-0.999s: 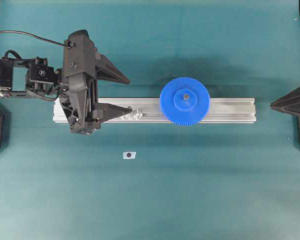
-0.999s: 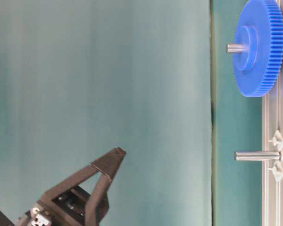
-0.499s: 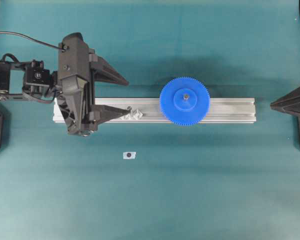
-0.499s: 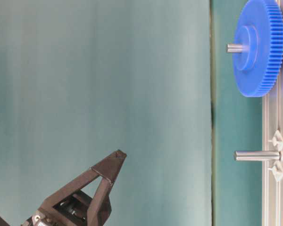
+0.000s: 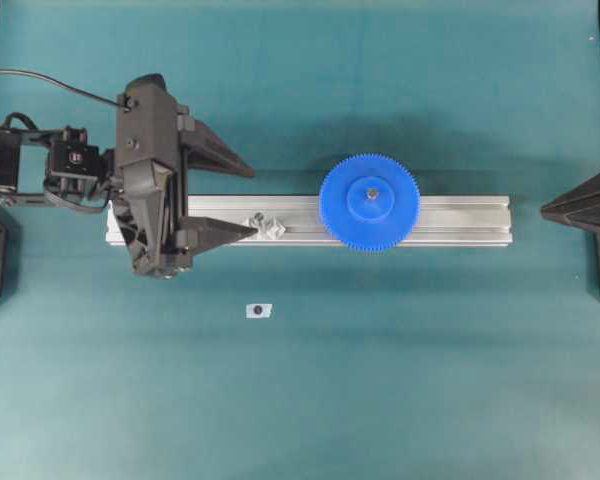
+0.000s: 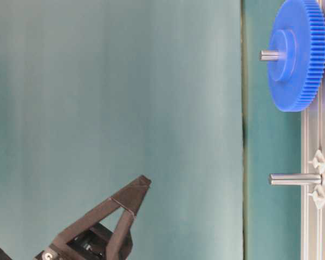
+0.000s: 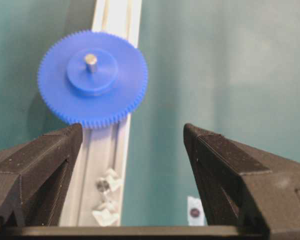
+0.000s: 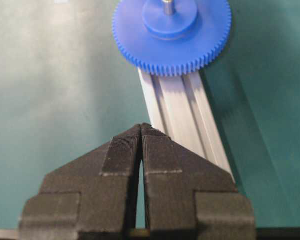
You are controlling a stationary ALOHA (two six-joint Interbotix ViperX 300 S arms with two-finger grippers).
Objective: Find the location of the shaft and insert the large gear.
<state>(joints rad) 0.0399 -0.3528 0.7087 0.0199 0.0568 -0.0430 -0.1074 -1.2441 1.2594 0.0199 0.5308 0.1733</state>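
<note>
A grey aluminium rail (image 5: 450, 220) is lying across the teal table (image 5: 380, 400), and a small white tag with a dark dot (image 5: 258, 310) is sitting on the cloth just below the rail, apart from it. Near the rail's left end a bare second peg (image 6: 292, 179) is standing upright between two small clear bracket pieces (image 5: 267, 225), nothing on it. The large gear (image 5: 369, 202) is sitting flat on the rail around its middle, overhanging both rail edges, with the shaft (image 7: 91, 61) poking up through its hub; in the table-level view the shaft tip is sticking out past the hub. The left gripper (image 5: 242, 200) is hovering over the rail's left end with its fingers spread wide and holding nothing; one fingertip (image 5: 242, 232) is sitting over the rail just left of the brackets, the other is over bare cloth above the rail. The gear is lying well to the right of those fingers, not between them and not touching. In the left wrist view the gear is showing beyond the open gap, closer to the left-hand finger. The right gripper (image 8: 141, 129) is parked at the far right edge, fingers pressed together on nothing, with the gear lying up the rail ahead of its tips, well apart.
</note>
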